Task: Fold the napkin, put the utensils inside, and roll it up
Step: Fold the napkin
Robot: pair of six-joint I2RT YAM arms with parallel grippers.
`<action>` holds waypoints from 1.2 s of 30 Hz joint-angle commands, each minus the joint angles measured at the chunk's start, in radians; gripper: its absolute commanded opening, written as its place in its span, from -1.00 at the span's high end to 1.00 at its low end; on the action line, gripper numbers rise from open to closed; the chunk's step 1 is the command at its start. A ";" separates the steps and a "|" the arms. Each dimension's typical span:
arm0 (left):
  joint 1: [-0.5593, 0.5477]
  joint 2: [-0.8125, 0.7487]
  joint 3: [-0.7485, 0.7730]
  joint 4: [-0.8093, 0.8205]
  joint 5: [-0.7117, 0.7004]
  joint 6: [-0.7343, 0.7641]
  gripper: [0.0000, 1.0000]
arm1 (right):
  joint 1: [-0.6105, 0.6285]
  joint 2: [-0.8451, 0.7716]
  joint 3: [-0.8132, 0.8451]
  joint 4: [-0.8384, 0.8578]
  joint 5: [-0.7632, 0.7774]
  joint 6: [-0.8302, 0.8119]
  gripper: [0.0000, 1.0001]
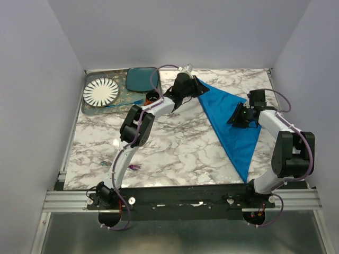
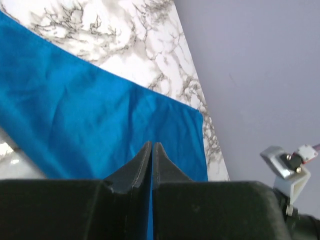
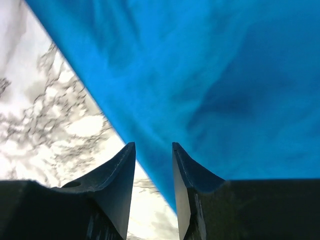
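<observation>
The blue napkin (image 1: 239,144) lies as a folded triangle on the right half of the marble table, its long point toward the near edge. My left gripper (image 1: 196,85) reaches to the napkin's far left corner. In the left wrist view this gripper (image 2: 151,143) has its jaws pressed to a thin slit with a sliver of blue napkin (image 2: 75,100) between them. My right gripper (image 1: 236,117) hovers over the napkin's middle. In the right wrist view it (image 3: 152,145) stands open across the napkin's (image 3: 225,75) left edge, holding nothing. The fork (image 1: 135,168) lies by the left arm, near the front.
A tray (image 1: 86,110) at the back left carries a white striped plate (image 1: 100,91). A dark teal plate (image 1: 140,78) and a small dark cup (image 1: 152,97) sit beside it. Grey walls close in the table at the back and sides.
</observation>
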State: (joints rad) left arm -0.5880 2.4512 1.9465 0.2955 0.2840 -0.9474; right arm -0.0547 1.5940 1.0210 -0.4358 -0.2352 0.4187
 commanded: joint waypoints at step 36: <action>0.119 0.342 0.298 -0.156 -0.454 -0.496 1.00 | 0.161 -0.154 -0.211 0.034 0.071 0.170 0.14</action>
State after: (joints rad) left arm -0.4999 2.8307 2.3043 0.2150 -0.1303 -1.4433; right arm 0.0990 1.5047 0.7879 -0.3019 -0.2802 0.5606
